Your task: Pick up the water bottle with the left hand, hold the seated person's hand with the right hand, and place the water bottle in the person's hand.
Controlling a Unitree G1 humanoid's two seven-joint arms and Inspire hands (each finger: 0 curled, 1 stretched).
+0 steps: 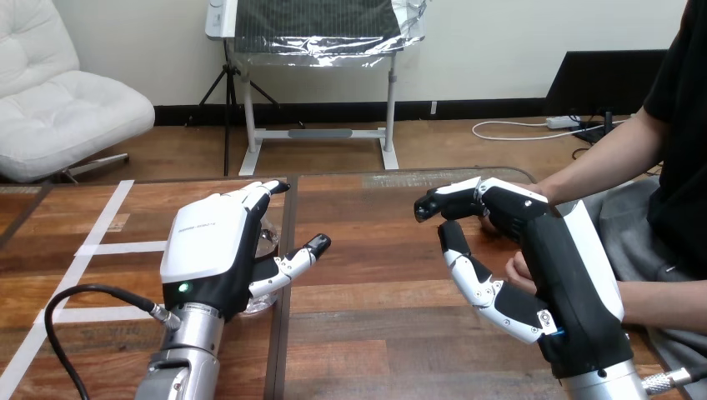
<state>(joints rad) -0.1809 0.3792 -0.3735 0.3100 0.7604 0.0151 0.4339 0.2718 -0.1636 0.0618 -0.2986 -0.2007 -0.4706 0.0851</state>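
Observation:
My left hand [208, 250] hovers over the left half of the table with its fingers straight and its thumb spread: it is open. Under and behind it stands the clear water bottle [268, 237], mostly hidden, with only slivers showing past the palm's right edge. My right hand [546, 267] is at the right, open, its fingers stretched leftward and its thumb pointing up-left. The person's hand [521, 271] peeks out just behind its palm. A second forearm of the person [600, 167] reaches in from the upper right, its hand hidden behind my right fingers. I cannot tell whether they touch.
The wooden table [367, 275] has a dark seam running down beside my left hand. White tape strips [100, 229] mark its left part. The person sits at the right edge.

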